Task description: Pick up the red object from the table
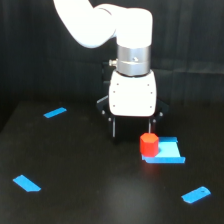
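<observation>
Red block (148, 144) sits on the desk (90, 190), right of centre in the exterior view, stubby and upright, its right side overlapping the near-left part of a flat blue square piece (167, 151); whether it rests on that piece or just in front of it cannot be told. White arm comes in from the upper left, with a silver collar above a white boxy wrist housing. Claw (132, 129) hangs below the housing, just behind and above the block. Two dark fingers show: one thick finger (114, 128) well to the left of the block, one thin finger (152, 127) ending right over the block's top. Fingers stand apart, nothing between them; the block is not gripped, and contact with the thin finger cannot be judged at this blur. Around it, three more flat blue pieces, all well apart from the block: a narrow strip (55, 112) at the far left, a slanted bar (26, 183) at the near left, a rounded bar (196, 194) at the near right. Only the blue square crowds the block; the other three lie clear of the claw. Desk is matte black with a faint sheen. A dark curtain (30, 55) with soft vertical folds closes off the back.
</observation>
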